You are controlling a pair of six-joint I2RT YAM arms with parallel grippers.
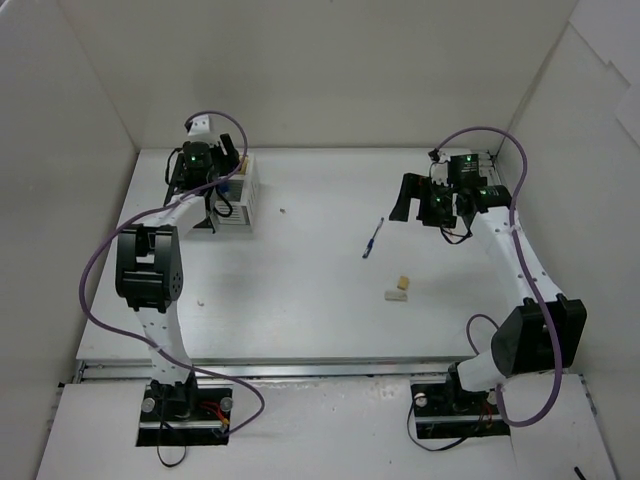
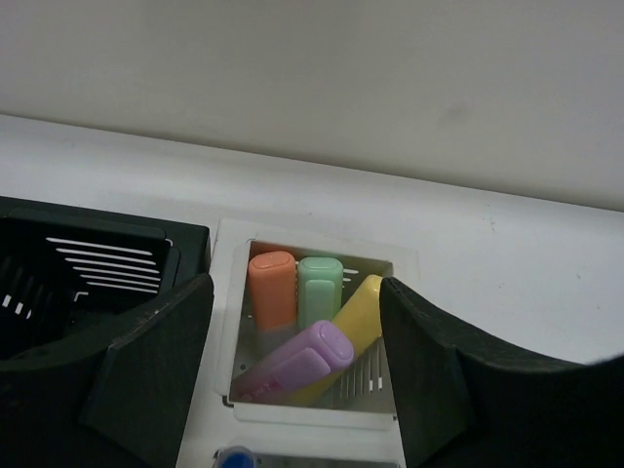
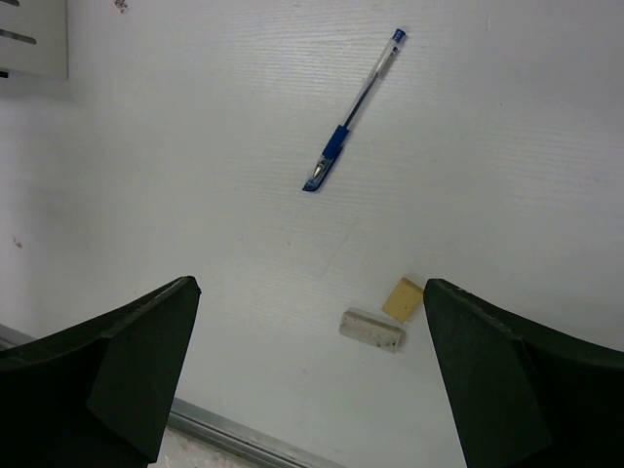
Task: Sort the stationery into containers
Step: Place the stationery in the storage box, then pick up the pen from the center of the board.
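Observation:
My left gripper (image 1: 207, 168) hangs open and empty over the joined containers at the far left. In the left wrist view its jaws (image 2: 295, 297) straddle the white organizer (image 2: 317, 414), which holds the orange-capped (image 2: 272, 289), green-capped (image 2: 321, 286), yellow (image 2: 363, 305) and purple highlighter (image 2: 304, 360). The black organizer (image 2: 88, 268) adjoins it on the left. A blue-capped marker (image 2: 234, 458) shows at the bottom edge. My right gripper (image 1: 415, 200) is open and empty above the table (image 3: 312, 288). A blue pen (image 1: 373, 238) (image 3: 351, 112) and two erasers (image 1: 400, 289) (image 3: 371, 329) (image 3: 403, 298) lie loose. The red pen is out of view.
The white organizer (image 1: 242, 192) stands near the back wall; its corner shows in the right wrist view (image 3: 34, 39). Small brown specks (image 1: 282, 211) (image 1: 201, 299) lie on the table. White walls enclose the table on three sides. A metal rail (image 3: 234, 439) runs along the near edge.

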